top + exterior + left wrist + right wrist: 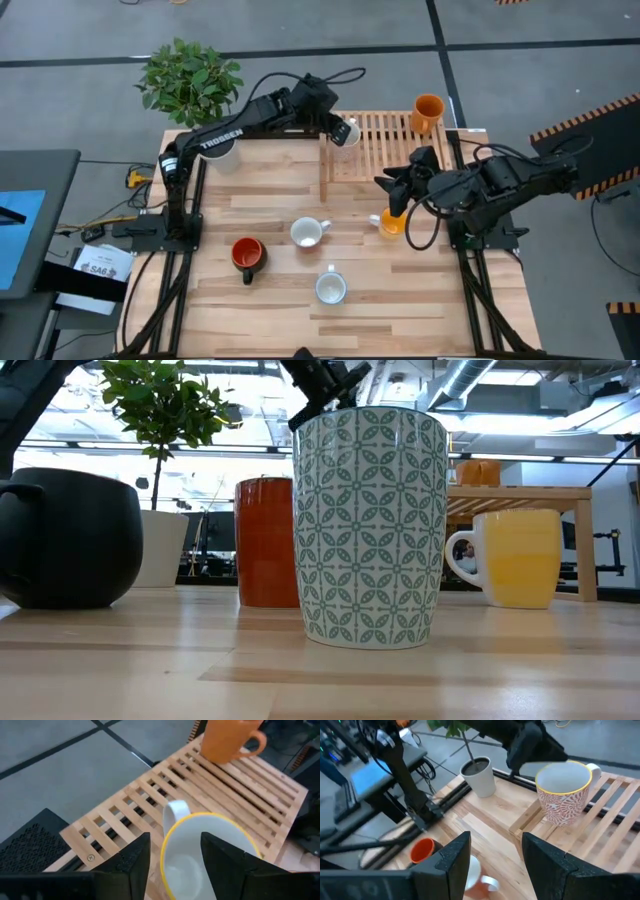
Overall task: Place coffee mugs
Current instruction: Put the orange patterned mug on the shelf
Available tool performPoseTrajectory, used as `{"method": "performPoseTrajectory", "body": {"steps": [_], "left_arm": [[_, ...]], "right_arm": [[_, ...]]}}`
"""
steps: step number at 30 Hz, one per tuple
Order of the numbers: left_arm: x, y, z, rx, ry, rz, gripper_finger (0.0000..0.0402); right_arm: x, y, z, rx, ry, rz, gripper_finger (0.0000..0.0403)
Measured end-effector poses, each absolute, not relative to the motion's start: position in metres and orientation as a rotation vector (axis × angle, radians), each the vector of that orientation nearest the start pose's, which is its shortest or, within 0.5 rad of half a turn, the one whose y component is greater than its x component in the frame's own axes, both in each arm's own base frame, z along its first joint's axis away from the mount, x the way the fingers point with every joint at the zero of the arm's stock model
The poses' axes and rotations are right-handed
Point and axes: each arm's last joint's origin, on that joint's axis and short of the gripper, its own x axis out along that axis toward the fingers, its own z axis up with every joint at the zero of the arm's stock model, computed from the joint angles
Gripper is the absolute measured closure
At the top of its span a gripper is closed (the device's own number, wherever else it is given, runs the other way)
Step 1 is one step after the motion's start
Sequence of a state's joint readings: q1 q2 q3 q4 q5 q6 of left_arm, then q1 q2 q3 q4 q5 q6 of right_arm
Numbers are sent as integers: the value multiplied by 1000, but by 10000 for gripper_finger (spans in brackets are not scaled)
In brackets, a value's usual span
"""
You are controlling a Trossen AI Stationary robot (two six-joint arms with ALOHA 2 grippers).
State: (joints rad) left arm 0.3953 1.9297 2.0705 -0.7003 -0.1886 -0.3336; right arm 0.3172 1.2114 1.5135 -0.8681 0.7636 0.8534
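Observation:
My left gripper (338, 128) is part open above a cream mug with a red pattern and yellow rim (564, 795), upright at the left end of the slatted wooden rack (385, 145). An orange mug (428, 112) stands on the rack's far right corner. My right gripper (388, 185) is open and hovers over the yellow-orange mug (391, 222) without touching it. On the table stand a mug with a white inside (308, 232), a red mug with a dark outside (247, 255) and a light blue patterned mug (331, 288). My left gripper does not hold the cream mug. Both fingers are above the mug, clear of its rim. The mug is upright. I cannot tell whether its base touches the slats.
A leafy plant in a white pot (190, 80) stands at the table's far left corner. The rack fills the far right part of the table, with bare slats between the two mugs there. Bare tabletop lies along the near edge.

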Motion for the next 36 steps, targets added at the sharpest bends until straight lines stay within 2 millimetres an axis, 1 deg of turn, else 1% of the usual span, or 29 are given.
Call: {"method": "performPoseTrajectory", "body": {"steps": [2, 3, 5, 7, 9, 13, 16, 18, 19, 22, 26, 29, 33, 36], "left_arm": [[388, 170, 407, -390, 444, 658, 243], [385, 170, 416, -407, 418, 644, 243], [373, 166, 444, -426, 333, 592, 243], [356, 160, 475, -424, 243, 541, 243], [336, 150, 503, -406, 162, 495, 243], [293, 119, 547, -391, 32, 392, 243], [256, 86, 576, -347, -60, 284, 243], [234, 64, 588, -307, -102, 232, 243], [224, 54, 591, -287, -108, 218, 243], [207, 27, 590, -262, -104, 202, 243], [199, -1, 576, -254, -85, 216, 243], [198, -13, 564, -260, -88, 227, 243], [199, -25, 549, -271, -107, 215, 243], [195, -30, 546, -292, -141, 177, 243]], "right_arm": [[214, 49, 435, 563, 245, -603, 198], [216, 48, 436, 580, 229, -605, 198], [221, 46, 438, 609, 195, -602, 198], [225, 41, 441, 624, 175, -583, 198], [231, 32, 445, 644, 150, -550, 198], [241, 6, 444, 682, 141, -558, 198], [245, -16, 442, 748, 138, -598, 198], [251, -32, 436, 770, 171, -628, 198], [254, -39, 434, 783, 194, -644, 198], [260, -61, 424, 786, 312, -766, 198], [274, -84, 413, 760, 424, -877, 198], [285, -99, 403, 754, 459, -924, 198], [294, -114, 388, 761, 512, -985, 198], [300, -122, 378, 783, 538, -1024, 198]]}}
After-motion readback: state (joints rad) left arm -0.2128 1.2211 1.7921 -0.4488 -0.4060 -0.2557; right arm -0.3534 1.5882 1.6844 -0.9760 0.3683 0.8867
